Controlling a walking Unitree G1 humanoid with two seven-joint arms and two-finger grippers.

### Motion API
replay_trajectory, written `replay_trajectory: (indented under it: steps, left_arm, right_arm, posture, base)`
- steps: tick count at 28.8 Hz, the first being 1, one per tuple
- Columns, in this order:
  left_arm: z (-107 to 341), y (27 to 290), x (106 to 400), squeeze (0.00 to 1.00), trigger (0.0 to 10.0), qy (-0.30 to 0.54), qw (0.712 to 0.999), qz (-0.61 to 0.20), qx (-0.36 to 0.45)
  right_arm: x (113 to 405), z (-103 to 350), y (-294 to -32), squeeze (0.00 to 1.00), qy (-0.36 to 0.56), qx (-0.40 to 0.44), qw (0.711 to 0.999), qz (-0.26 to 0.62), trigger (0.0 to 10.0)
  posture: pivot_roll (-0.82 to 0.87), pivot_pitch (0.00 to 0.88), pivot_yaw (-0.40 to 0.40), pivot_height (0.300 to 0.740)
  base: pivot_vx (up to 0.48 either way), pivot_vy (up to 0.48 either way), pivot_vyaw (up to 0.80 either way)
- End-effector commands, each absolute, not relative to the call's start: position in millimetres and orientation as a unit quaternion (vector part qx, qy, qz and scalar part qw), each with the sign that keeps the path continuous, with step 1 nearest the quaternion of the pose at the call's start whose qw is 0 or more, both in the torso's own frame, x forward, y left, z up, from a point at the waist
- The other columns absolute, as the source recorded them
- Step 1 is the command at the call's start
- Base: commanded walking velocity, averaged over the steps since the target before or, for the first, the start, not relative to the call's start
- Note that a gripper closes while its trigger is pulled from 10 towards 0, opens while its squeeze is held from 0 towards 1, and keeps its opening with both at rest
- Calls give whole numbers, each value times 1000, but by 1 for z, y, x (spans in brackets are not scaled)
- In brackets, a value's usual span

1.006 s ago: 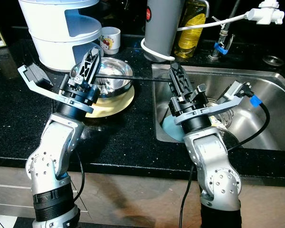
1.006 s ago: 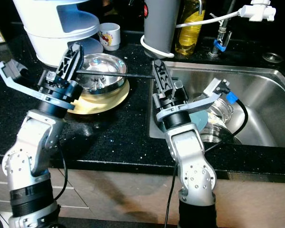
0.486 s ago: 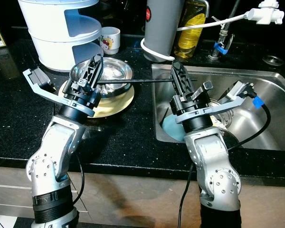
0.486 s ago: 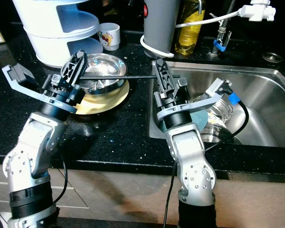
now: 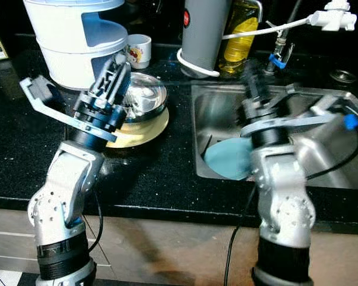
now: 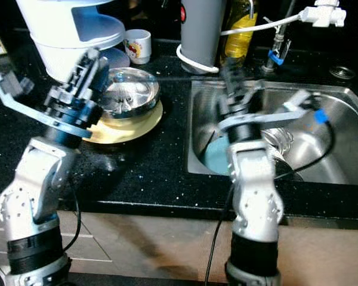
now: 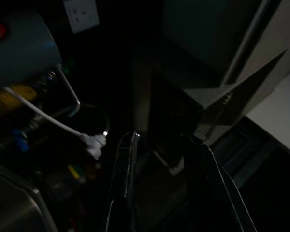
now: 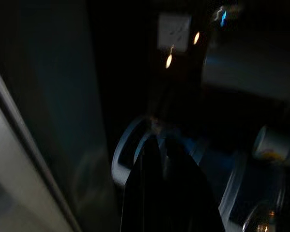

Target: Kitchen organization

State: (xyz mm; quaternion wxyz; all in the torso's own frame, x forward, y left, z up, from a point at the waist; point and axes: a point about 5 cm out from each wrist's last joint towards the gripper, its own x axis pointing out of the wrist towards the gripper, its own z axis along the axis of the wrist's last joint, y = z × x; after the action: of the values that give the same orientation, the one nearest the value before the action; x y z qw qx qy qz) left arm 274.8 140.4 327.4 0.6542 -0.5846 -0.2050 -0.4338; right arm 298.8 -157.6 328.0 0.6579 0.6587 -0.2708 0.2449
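The left gripper [image 7: 157, 183] has its two black fingers parted around nothing, raised over the shiny steel bowl [image 5: 144, 98], which sits on a pale yellow plate [image 5: 144, 127] on the black speckled counter [image 5: 155, 173]. The right gripper [image 5: 255, 89] is blurred above the stainless sink [image 5: 322, 98]; I cannot tell its finger state. A round blue plate [image 5: 227, 161] leans inside the sink.

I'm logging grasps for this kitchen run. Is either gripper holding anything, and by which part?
The left gripper holds nothing: its fingers stand apart with nothing between them. The right gripper is too blurred to tell.
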Motion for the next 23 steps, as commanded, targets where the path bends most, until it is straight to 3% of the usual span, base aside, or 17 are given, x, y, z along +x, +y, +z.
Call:
replay_trajectory:
  steps: [1,4,9,10,11,12,13,14,16,17,18,19,20,21,23]
  left_arm:
    - [333,136,267,0,10000,-204,643,-466,-573]
    - [332,135,265,0,10000,-201,643,-469,-571]
    - [331,135,265,0,10000,-199,653,-463,-565]
    - [331,135,265,0,10000,-199,665,-459,-556]
    - [330,130,265,0,10000,-190,703,-461,-507]
    - [328,126,266,0,10000,-183,729,-462,-471]
    - [325,121,266,0,10000,-169,749,-466,-439]
    - [323,116,266,0,10000,-158,765,-470,-410]
    - [323,116,266,0,10000,-158,765,-470,-410]
    - [319,107,265,0,10000,-135,793,-480,-351]
    - [307,91,268,0,10000,-87,851,-471,-215]
    - [307,91,268,0,10000,-87,851,-471,-215]
    - [290,81,271,0,10000,-30,885,-455,-96]
    - [278,79,274,0,10000,-10,901,-435,-2]
    - [274,78,277,0,10000,3,910,-414,30]
  right_arm:
    - [297,335,-186,0,-314,679,627,217,0]
    - [296,342,-205,0,-339,686,609,208,0]
    - [294,347,-228,0,-370,666,619,192,0]
    - [293,348,-236,0,-380,642,641,181,0]
    - [292,348,-248,0,-392,575,702,151,353]
    - [292,349,-257,0,-397,524,742,130,353]
    - [291,350,-262,0,-398,477,775,115,6471]
    - [292,351,-265,0,-395,437,801,111,6471]
    - [292,351,-265,0,-395,437,801,111,6471]
    - [293,354,-261,0,-384,383,832,115,10000]
    - [297,354,-251,0,-356,294,879,120,10000]
    - [297,354,-251,0,-356,294,879,120,10000]
    - [304,347,-240,0,-315,209,918,120,10000]
    - [310,338,-232,0,-283,145,941,116,10000]
    - [315,329,-224,0,-253,96,955,120,10000]
  posture:
    - [19,172,-10,740]
    - [21,173,-8,740]
    - [21,177,-9,740]
    - [24,179,-9,740]
    - [28,182,-11,740]
    - [28,182,-11,740]
    - [30,183,-11,740]
    - [30,183,-11,740]
    - [30,183,-11,740]
    - [27,185,-6,740]
    - [28,184,-3,740]
    - [28,184,-3,740]
    - [26,186,2,740]
    - [19,186,5,740]
    - [20,185,6,740]
  base:
    - [0,0,0]
    - [0,0,0]
    - [0,0,0]
    - [0,0,0]
    - [0,0,0]
    - [0,0,0]
    - [0,0,0]
    - [0,0,0]
    - [0,0,0]
    - [0,0,0]
    - [0,0,0]
    - [0,0,0]
    - [0,0,0]
    - [0,0,0]
    - [0,0,0]
